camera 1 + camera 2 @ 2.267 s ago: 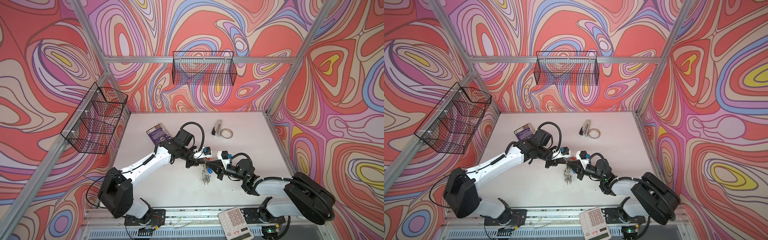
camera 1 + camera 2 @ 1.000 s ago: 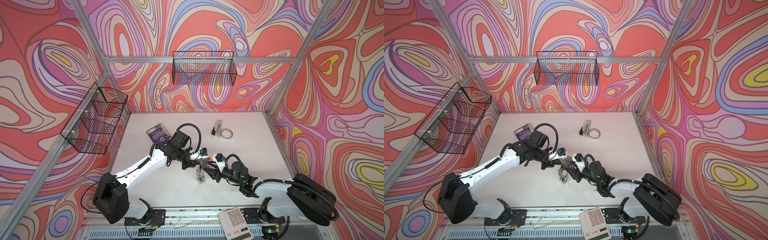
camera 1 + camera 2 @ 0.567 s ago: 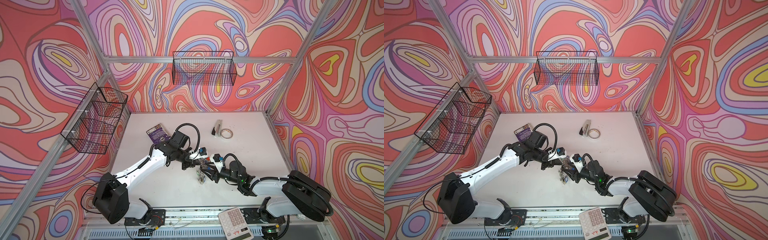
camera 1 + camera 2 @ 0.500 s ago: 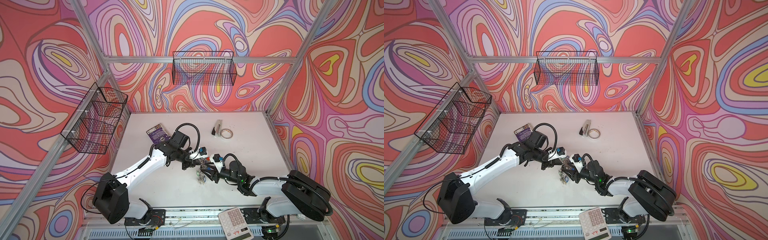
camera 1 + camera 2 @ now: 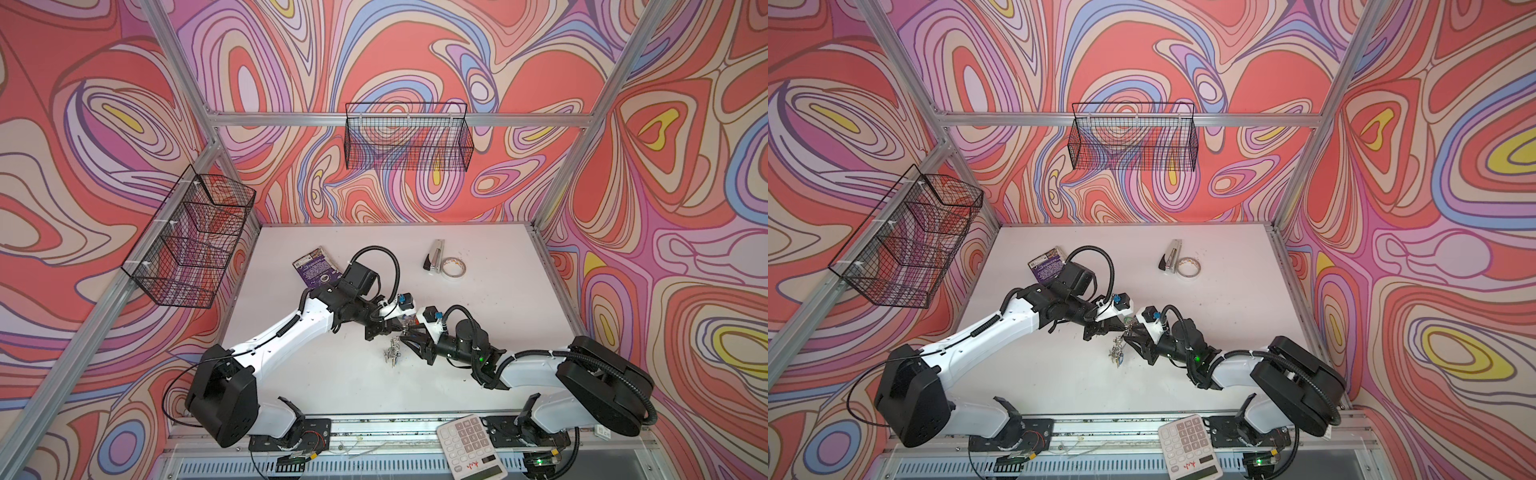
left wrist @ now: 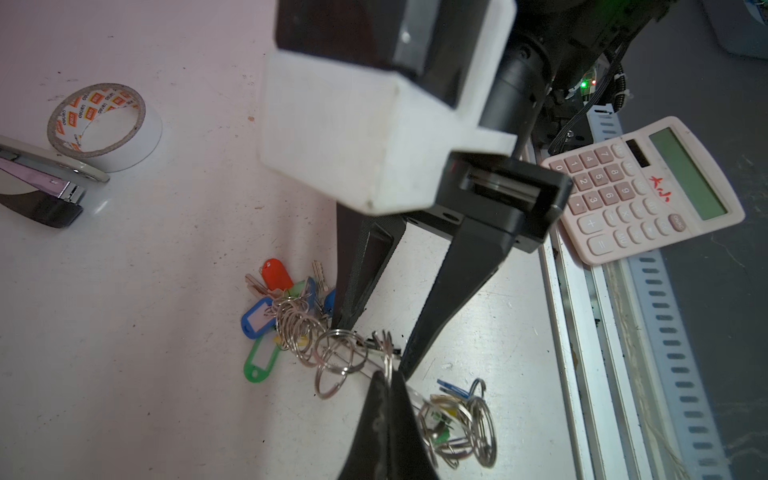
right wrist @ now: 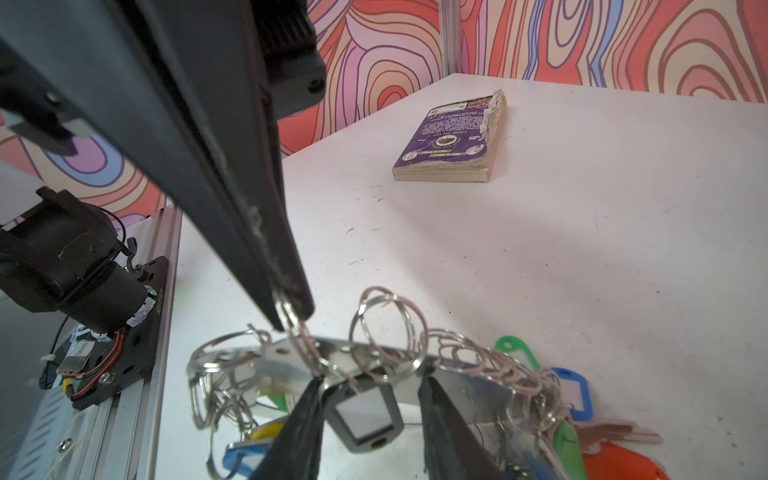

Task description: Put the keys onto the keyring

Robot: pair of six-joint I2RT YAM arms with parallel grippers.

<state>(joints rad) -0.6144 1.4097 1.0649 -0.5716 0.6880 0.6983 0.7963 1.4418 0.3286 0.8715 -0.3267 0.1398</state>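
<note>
L gripper (image 7: 293, 311) clamped on keyring (image 7: 282, 370) ring; R gripper (image 7: 370, 380) jaws apart, straddling keys (image 7: 365, 415) tag

Shines as bright polished metal across the keyring (image 7: 274, 368) and its wire rings (image 7: 386, 332), and as glossy smooth plastic on the black-rimmed tag of the keys (image 7: 365, 417) and the coloured tags (image 6: 257, 318). Looks matt black and plastic on the left pincer (image 7: 291, 316), rough and scuffed along the edge. Shows matt white, speckled and scratched, on the desk (image 7: 540, 249), and worn paper with frayed page edges on the book (image 7: 453, 141).
</note>
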